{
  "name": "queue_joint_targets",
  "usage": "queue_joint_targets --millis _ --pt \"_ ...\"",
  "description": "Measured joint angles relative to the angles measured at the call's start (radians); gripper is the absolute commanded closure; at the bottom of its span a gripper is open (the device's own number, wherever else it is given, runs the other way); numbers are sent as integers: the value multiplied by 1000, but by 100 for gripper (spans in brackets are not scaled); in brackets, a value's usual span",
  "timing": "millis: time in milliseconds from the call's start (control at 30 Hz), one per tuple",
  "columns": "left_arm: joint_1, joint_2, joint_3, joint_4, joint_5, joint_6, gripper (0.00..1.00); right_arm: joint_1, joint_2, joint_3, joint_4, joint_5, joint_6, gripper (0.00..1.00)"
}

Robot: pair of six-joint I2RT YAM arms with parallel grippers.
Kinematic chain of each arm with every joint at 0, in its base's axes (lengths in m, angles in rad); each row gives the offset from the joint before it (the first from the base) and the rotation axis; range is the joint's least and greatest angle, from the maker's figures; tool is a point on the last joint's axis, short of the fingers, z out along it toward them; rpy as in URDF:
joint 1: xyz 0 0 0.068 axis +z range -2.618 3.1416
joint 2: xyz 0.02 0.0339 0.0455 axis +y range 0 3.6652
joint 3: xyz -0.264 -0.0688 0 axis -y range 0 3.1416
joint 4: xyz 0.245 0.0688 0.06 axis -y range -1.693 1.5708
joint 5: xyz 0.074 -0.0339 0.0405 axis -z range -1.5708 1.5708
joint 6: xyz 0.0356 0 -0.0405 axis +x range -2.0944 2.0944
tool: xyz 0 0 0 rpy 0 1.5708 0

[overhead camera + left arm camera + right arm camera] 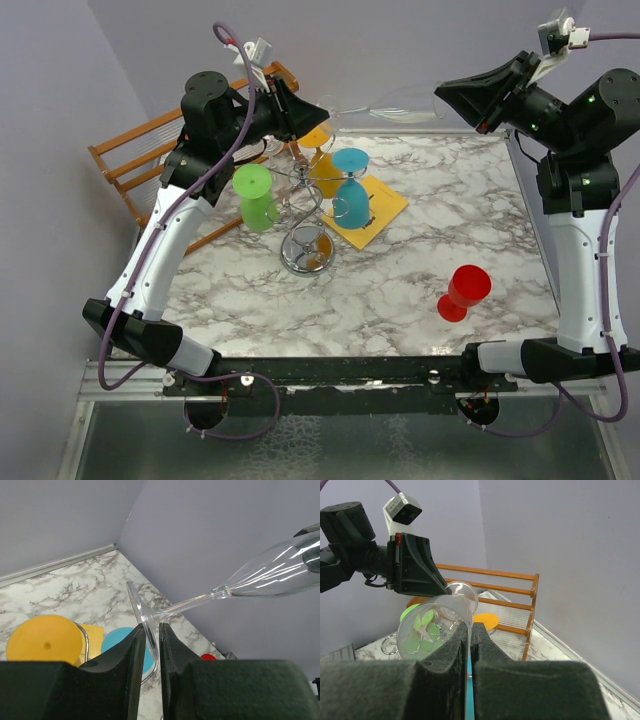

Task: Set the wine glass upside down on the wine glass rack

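Observation:
A clear wine glass [400, 108] hangs on its side in the air at the back of the table, between my two grippers. My left gripper [322, 112] is closing on the rim of its round foot [142, 617], with the stem and bowl [260, 575] stretching away to the right. My right gripper [448, 100] is shut on the bowl's rim [432, 630]. The chrome wire wine glass rack [305, 215] stands on its round base below and left of the glass. One chrome loop [390, 642] of it shows in the right wrist view.
Green [255, 197], blue [350, 190] and yellow [322, 160] plastic glasses hang upside down on the rack. A red plastic glass [463, 292] stands on the marble at front right. A yellow mat [378, 212] lies beside the rack. A wooden slatted rack [135, 165] stands at back left.

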Motion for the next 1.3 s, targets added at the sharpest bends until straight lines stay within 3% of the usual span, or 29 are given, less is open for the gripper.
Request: queue_joint_targets --millis 167,267,867,1300 --pt "4 0 0 -1 -1 -9 100 0 -2 -5 12 -12 3 99" --pt "10 0 0 -1 -2 -20 100 0 -7 -18 19 -26 0 96" --pt "94 -55 0 -46 -6 21 100 1 -9 -42 7 -51 -98 56" --pt "99 -124 94 -188 -58 304 100 1 -58 -83 -119 124 -353 47"
